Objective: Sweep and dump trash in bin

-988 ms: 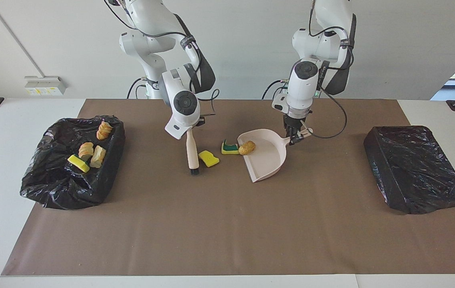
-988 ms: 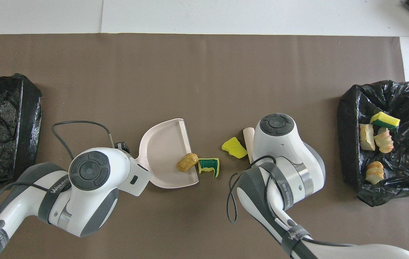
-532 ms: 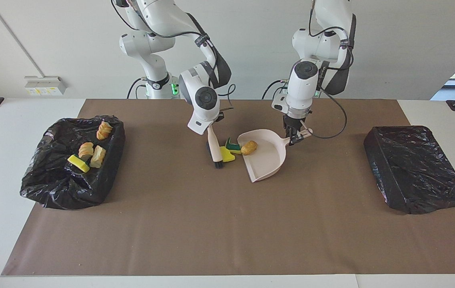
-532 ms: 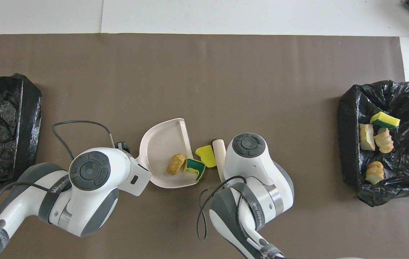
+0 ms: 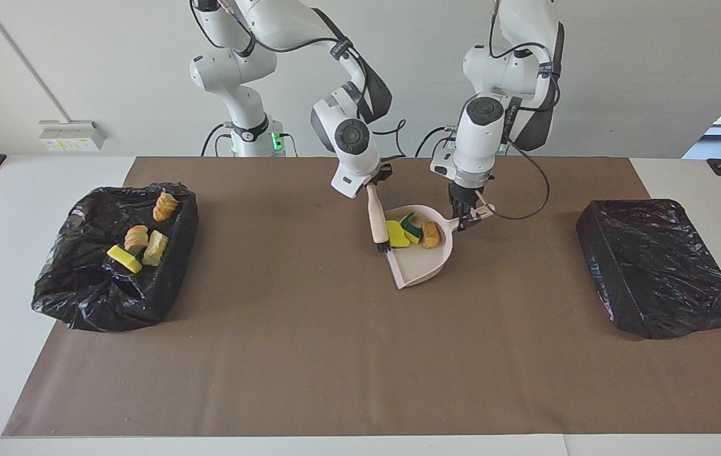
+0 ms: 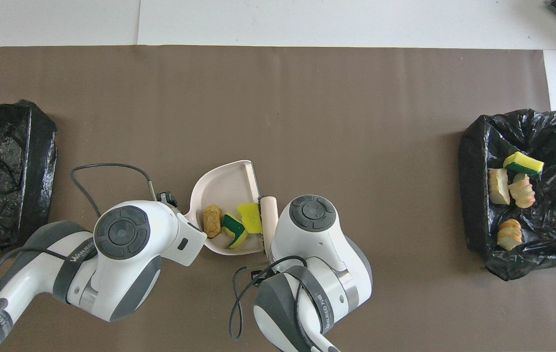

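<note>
We have three bits in the pink dustpan (sweeping looks done): left gripper pinches its handle, right gripper squeezes the brush beside it. Next we carry it to the open bin.

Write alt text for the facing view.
Right gripper holds a beige brush at the lip of a pink dustpan holding three trash bits; left gripper holds its handle. Four more bits lie in the open black-lined bin; a second bin sits toward the left arm's end.

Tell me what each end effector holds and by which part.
The left end effector grips the pale pink plastic dustpan by its handle; the right end effector grips the beige hand brush by its handle's top.
</note>
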`<state>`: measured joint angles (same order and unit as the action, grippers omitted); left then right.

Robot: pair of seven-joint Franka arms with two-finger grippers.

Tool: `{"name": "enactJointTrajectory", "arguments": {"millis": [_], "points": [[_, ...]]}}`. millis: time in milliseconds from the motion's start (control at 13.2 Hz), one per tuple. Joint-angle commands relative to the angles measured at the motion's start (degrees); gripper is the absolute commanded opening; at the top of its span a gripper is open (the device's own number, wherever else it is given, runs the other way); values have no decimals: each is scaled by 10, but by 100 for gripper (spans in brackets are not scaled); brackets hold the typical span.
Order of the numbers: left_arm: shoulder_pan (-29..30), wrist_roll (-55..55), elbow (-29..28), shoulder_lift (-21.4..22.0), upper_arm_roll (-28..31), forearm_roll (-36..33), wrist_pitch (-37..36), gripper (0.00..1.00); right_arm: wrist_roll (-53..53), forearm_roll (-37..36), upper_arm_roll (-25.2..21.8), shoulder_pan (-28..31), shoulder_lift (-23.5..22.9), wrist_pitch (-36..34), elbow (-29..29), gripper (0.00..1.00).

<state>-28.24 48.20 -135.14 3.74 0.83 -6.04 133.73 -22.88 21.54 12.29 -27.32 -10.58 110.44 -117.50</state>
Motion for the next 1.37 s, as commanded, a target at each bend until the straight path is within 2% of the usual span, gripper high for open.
{"name": "enactJointTrajectory", "arguments": {"millis": [0, 152, 304, 532, 608, 760, 836, 988, 1140, 1292], "points": [[-9, -8, -3, -5, 6, -8, 19, 0, -77, -78, -1, 13, 43, -89, 30, 0], [-8, -7, 3, -10, 6, -8, 21, 0, -106, -138, -1, 12, 71, -186, 57, 0], [-2, 1, 13, -15, 6, -8, 17, 0, -105, -187, 2, 12, 93, -245, 63, 0], [6, 21, 41, -30, 7, -8, 11, 0, -101, -199, 1, 15, 115, -263, 59, 0], [16, 44, 44, -24, 7, -8, 9, 0, -108, -186, 1, 29, 116, -247, 47, 0], [56, 109, 47, -4, 7, -4, 2, 0, -138, -95, 1, 32, 151, -158, -23, 0], [77, 144, 52, 6, 11, -1, -13, 0, -161, -73, 3, 31, 164, -134, -53, 0], [123, 221, 77, 20, 12, 18, -59, 0, -196, -50, 5, -7, 159, -104, -86, 0], [185, 316, 103, 24, 12, 52, -100, 0, -220, -36, 5, -53, 144, -28, -118, 0], [248, 392, 147, 25, 12, 63, -163, 0, -207, -35, 5, -60, 134, -18, -128, 0]]}}
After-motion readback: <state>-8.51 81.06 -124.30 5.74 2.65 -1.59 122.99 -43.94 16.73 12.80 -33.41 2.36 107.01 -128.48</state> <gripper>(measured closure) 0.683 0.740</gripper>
